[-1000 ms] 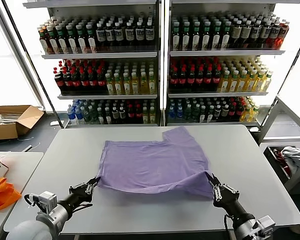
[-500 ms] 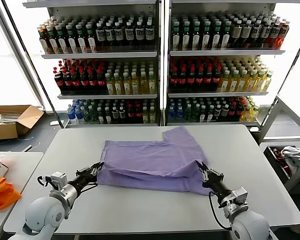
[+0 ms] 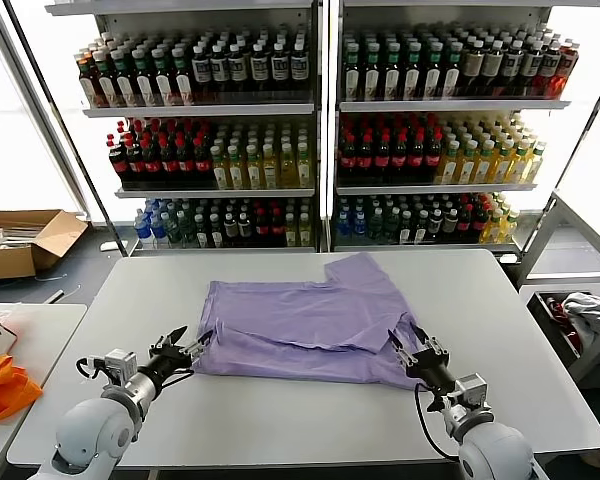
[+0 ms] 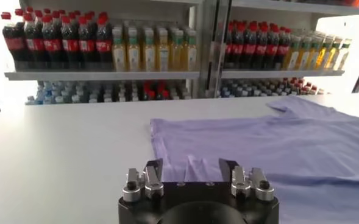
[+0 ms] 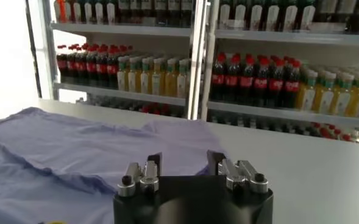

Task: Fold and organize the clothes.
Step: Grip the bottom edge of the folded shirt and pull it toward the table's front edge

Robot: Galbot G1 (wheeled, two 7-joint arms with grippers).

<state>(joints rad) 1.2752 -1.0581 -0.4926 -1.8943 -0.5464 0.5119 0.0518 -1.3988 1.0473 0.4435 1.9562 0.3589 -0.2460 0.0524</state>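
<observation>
Left gripper point(image 3: 188, 349): your jaws are parted, empty, just off the near-left corner of the T-shirt point(image 3: 305, 320). T-shirt: lies mid-table point(image 3: 500, 300), long axis left to right, near hem doubled over. Right gripper point(image 3: 412, 352): jaws apart, holding nothing, at the near-right corner. Bare tabletop all round.

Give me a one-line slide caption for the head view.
Both open grippers, left and right, flank the near edge of a lavender T-shirt on the grey table.

grey table point(image 3: 500, 300), lavender T-shirt point(image 3: 310, 325) lying folded
</observation>
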